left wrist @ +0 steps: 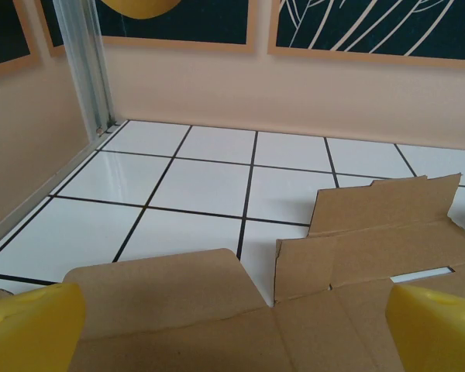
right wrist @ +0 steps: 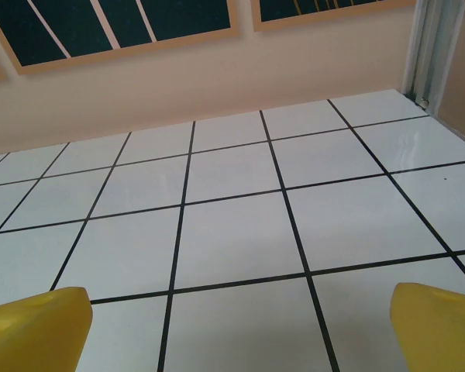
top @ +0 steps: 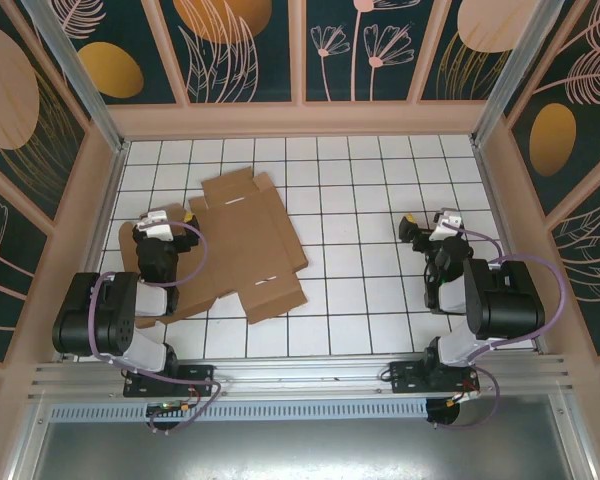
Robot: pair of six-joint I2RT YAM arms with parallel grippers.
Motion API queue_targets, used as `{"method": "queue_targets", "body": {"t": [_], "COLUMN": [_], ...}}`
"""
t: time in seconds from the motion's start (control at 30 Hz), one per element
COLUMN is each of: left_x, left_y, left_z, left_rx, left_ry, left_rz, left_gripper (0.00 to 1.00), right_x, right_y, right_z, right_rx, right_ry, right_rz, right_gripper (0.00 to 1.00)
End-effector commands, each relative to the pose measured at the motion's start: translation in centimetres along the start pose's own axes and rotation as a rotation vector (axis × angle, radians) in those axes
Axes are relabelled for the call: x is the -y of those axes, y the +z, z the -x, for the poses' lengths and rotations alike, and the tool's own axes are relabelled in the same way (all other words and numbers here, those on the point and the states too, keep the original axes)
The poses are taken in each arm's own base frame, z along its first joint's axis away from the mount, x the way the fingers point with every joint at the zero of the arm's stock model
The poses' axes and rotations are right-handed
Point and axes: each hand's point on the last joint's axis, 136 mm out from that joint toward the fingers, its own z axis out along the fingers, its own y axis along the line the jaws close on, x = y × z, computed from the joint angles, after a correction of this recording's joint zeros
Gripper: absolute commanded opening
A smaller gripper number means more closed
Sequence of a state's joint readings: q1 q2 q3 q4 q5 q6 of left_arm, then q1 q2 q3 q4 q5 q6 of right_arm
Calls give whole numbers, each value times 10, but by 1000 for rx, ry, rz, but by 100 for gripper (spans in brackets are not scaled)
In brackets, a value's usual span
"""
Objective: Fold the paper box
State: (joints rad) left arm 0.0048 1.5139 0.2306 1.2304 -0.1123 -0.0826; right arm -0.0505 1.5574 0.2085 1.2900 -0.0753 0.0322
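Arms (top: 105, 315) (top: 500, 295) folded, left end effector (top: 173, 214) over paper box (top: 255, 235)

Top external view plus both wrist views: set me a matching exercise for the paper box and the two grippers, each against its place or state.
Things:
1. paper box
2. left gripper
3. right gripper

Places and states:
A. open, over bare white tiles of the table
B. unfolded, spread out left of centre
C. open, over brown cardboard

Pairs: 1-B; 2-C; 3-A
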Motion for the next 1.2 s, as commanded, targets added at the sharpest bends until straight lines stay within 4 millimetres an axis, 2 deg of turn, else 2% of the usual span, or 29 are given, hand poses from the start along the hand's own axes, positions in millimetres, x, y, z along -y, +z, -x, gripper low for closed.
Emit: {"method": "queue_targets", "body": {"t": [0.0,0.9,1.07,1.17], "left_x": [2,4,-3,1], "left_y": [1,-1,-9,-8], "left_z": [11,12,38,57], "left_rx": [42,48,62,29], "left_ry": [-5,2,-9,-37], "left_rz": [-11,-21,37,39], "left_gripper": [99,99,99,99], "right_x": [1,-1,-9,-10], "right_y": [3,2,-2,-2], "right_z": [9,11,36,55], "right_rx": [30,36,37,41], "right_ry": [-16,-18,-32,-14], "right_rz": [-14,0,21,10], "right_gripper": [99,99,99,99]}}
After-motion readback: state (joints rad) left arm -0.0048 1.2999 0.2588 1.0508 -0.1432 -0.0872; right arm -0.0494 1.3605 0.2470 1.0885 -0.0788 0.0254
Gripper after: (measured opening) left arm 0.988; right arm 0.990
